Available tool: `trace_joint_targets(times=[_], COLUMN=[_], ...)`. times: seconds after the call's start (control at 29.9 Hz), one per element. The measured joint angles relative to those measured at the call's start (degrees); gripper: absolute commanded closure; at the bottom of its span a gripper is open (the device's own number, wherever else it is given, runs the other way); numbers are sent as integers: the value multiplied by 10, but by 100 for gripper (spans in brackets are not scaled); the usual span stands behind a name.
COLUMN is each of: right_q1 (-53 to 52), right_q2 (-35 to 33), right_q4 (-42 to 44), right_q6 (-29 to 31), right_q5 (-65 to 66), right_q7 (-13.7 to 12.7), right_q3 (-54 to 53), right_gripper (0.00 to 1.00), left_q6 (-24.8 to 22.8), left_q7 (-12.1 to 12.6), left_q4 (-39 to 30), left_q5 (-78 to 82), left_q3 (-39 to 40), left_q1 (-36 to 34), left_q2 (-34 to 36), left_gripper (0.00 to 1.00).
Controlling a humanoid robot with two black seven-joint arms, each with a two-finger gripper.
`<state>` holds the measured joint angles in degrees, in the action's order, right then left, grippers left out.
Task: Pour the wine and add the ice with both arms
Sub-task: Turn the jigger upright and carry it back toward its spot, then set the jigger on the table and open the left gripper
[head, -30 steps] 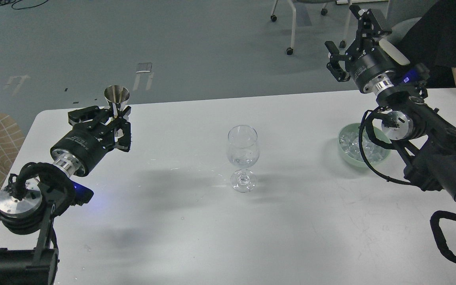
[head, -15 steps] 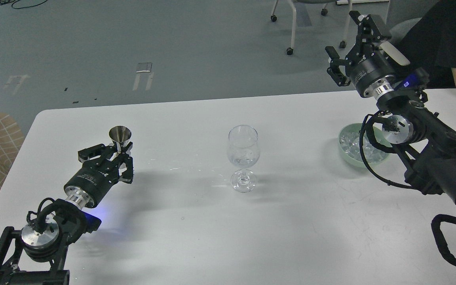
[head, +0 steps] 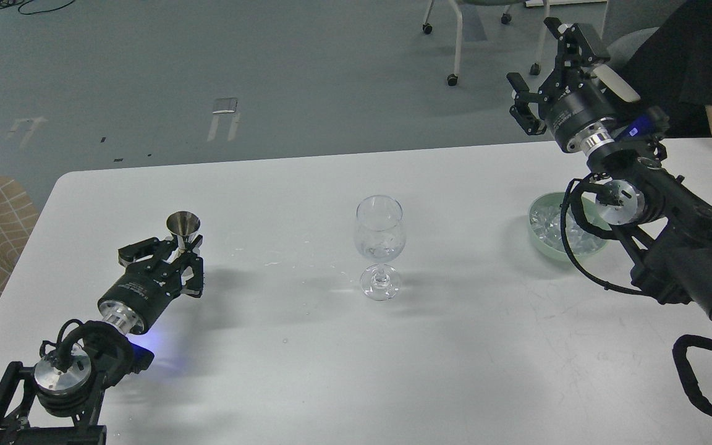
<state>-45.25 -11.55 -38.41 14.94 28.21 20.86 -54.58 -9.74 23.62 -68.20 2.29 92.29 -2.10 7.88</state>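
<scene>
Your left gripper (head: 178, 262) at eight o'clock pinches the upright metal cup (head: 183, 227). Your right gripper (head: 547, 68), at two o'clock, stands spread and empty above the ice (head: 554, 225) in its bowl (head: 538, 238). The glass (head: 380, 244) stands centre.

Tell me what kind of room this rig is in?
Probably a lab or office: grey floor with tape marks, wheeled chair legs, and a plain white table.

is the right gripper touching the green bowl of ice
Apart. In the head view the right gripper is raised well above the table with its fingers spread open and empty, while the green bowl of ice sits on the white table below it.
</scene>
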Motion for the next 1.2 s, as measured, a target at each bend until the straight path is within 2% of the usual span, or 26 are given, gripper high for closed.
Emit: trace_joint_targets(times=[0.27, 0.43, 0.77, 0.84, 0.87, 0.94, 0.97, 1.0, 1.2], right_q1=[1, 1, 1, 1, 1, 1, 1, 1, 1], right_q2=[0, 1, 1, 1, 1, 1, 1, 1, 1], right_q4=[0, 1, 1, 1, 1, 2, 2, 2, 2], right_q6=[0, 0, 0, 0, 0, 0, 0, 0, 0], right_q5=[0, 0, 1, 1, 1, 1, 1, 1, 1], right_q7=[0, 1, 1, 1, 1, 1, 1, 1, 1], right_q3=[0, 0, 0, 0, 0, 0, 0, 0, 0], right_gripper=[0, 0, 0, 0, 0, 0, 0, 0, 0], left_q6=[-11, -12, -12, -12, -12, -12, -12, -12, -12], left_q7=[-2, -2, -2, -2, -2, -2, -2, -2, -1], left_q4=[14, 14, 24, 24, 25, 27, 28, 28, 29], left_q5=[2, 2, 32, 34, 34, 35, 35, 35, 35], left_q3=[-1, -5, -8, -8, -8, -8, -8, -8, -8], left_q1=[-2, -2, -8, -8, -8, -8, -8, -7, -7], left_q2=[3, 15, 17, 18, 18, 19, 19, 19, 21], left_gripper=[68, 61, 57, 44, 31, 20, 7, 3, 2])
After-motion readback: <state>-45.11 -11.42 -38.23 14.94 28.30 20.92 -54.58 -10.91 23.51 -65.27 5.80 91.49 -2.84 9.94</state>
